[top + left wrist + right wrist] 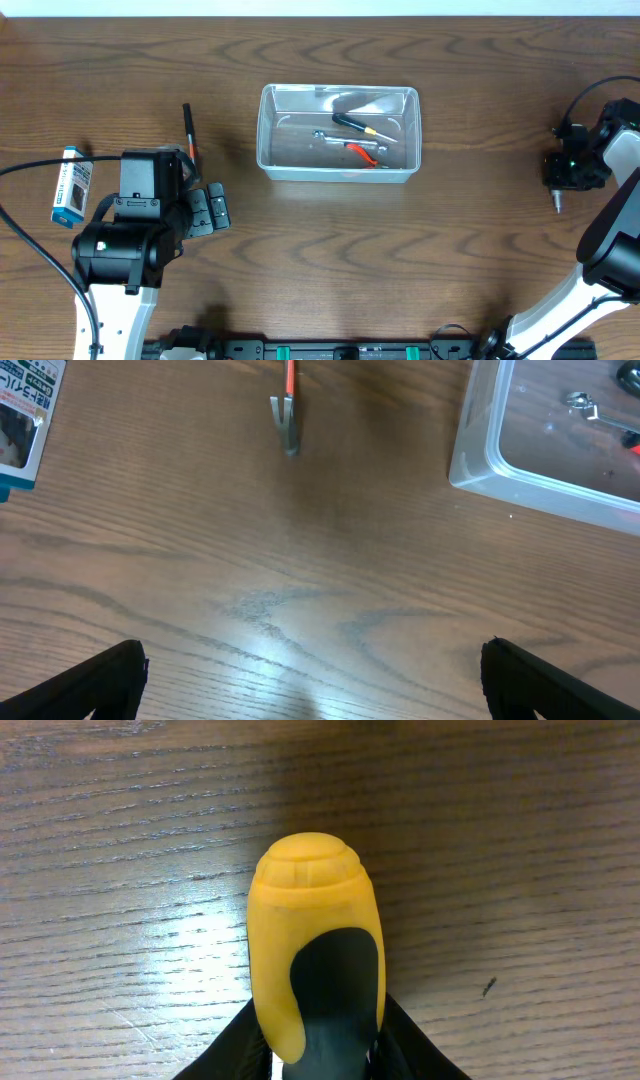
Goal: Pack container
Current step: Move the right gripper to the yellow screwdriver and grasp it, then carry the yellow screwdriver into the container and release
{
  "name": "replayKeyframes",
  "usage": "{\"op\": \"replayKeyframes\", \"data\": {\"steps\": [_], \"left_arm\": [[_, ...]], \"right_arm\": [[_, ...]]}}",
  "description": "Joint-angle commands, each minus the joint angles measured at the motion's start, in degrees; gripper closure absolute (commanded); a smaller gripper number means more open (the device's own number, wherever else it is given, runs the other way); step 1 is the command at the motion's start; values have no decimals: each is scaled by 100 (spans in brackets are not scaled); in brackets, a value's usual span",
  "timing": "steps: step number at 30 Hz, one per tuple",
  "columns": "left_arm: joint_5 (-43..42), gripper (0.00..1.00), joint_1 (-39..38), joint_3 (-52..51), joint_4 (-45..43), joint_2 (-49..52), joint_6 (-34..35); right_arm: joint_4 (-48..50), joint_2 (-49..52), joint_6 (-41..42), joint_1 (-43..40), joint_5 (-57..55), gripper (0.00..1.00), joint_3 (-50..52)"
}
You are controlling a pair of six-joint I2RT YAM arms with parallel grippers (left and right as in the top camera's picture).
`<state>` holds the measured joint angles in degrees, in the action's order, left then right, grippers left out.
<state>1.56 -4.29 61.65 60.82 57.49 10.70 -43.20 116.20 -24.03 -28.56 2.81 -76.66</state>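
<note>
Right claw on a screwdriver, tub sitting mid-table

The container (340, 172) is in the middle of the wooden table (450, 270), towards the far edge. It's a clear plastic tub with a black-and-yellow screwdriver (355, 125), a silver wrench (335, 138) and some orange-handled pliers (365, 152) in it. Way off to its right, the right gripper (322, 1045) has its fingers pressed against both sides of a yellow-handled screwdriver (315, 930), so it's gripping that, with the metal tip poking out below it in the overhead view. The left gripper (320, 685) is spread wide with nothing in it, hovering over bare wood near the tub's left side. Just ahead of it lies an orange-and-black tool (189, 130), and a blue-and-white box (72, 186) sits further left
</note>
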Motion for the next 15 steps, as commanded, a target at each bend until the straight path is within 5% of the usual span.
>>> {"op": "replayKeyframes", "data": {"steps": [1,15], "left_arm": [[66,2,-28,72,-4,-7,39],[66,2,-28,72,-4,-7,39]], "right_arm": [[-4,179,22,-46,-59,78,-22],[33,177,157,-24,372,99,-22]]}}
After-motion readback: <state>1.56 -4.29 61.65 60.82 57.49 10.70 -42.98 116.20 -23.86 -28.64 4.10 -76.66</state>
